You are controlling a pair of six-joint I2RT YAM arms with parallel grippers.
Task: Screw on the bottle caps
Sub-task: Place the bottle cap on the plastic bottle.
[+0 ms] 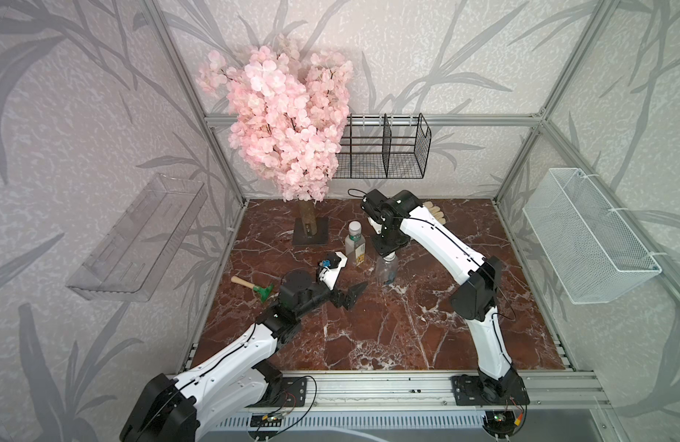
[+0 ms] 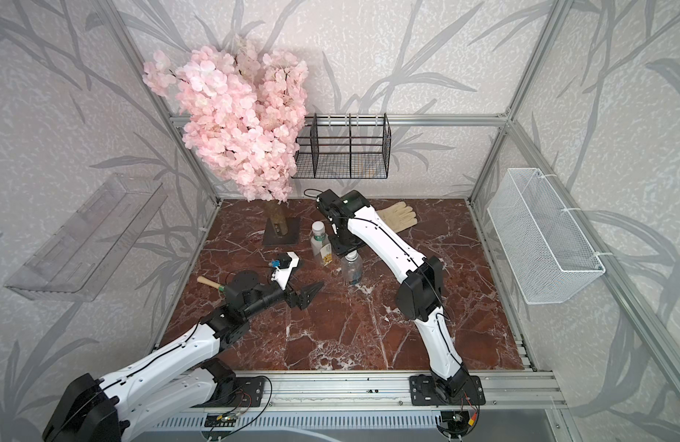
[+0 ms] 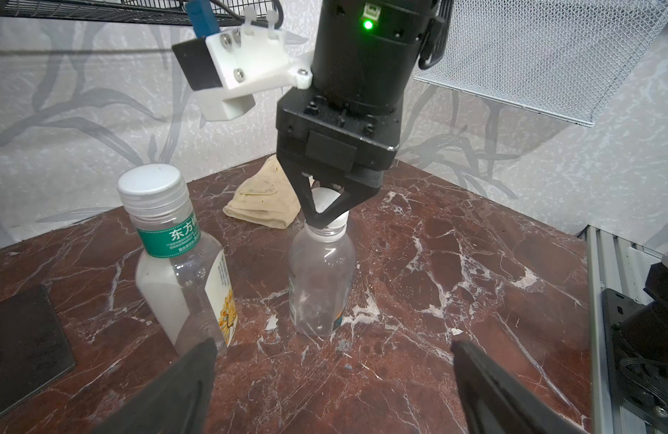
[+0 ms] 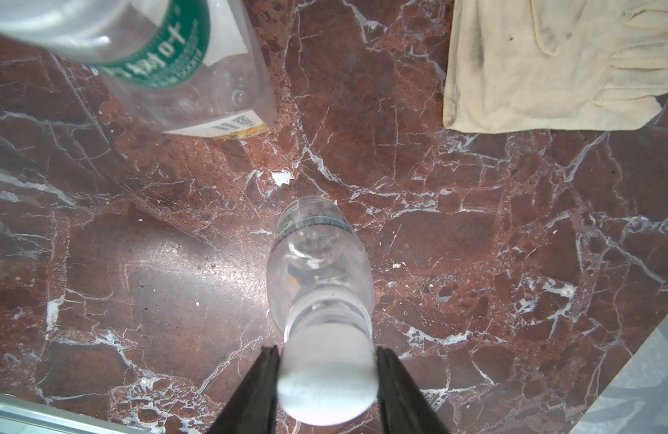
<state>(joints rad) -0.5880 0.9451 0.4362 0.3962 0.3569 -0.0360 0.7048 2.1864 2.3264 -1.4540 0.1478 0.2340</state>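
Note:
Two clear bottles stand side by side mid-table. The taller bottle (image 1: 355,247) (image 3: 182,263) has a green neck band and carries a white cap (image 3: 152,184). To its right stands the rounder bottle (image 1: 387,269) (image 2: 351,269) (image 3: 321,278) (image 4: 319,263). My right gripper (image 4: 327,351) (image 3: 324,221) comes straight down on it, shut on its white bottle cap (image 4: 326,375), a finger pressed to each side. My left gripper (image 3: 334,345) (image 1: 355,292) hovers open in front of the bottles, nothing between its fingers.
A cream glove (image 2: 397,216) (image 4: 550,67) lies behind the right arm. A pink blossom tree (image 1: 284,114) on a dark base plate (image 1: 310,231) stands at the back left. A green-headed, wooden-handled tool (image 1: 254,287) lies left of my left arm. Baskets hang on the walls.

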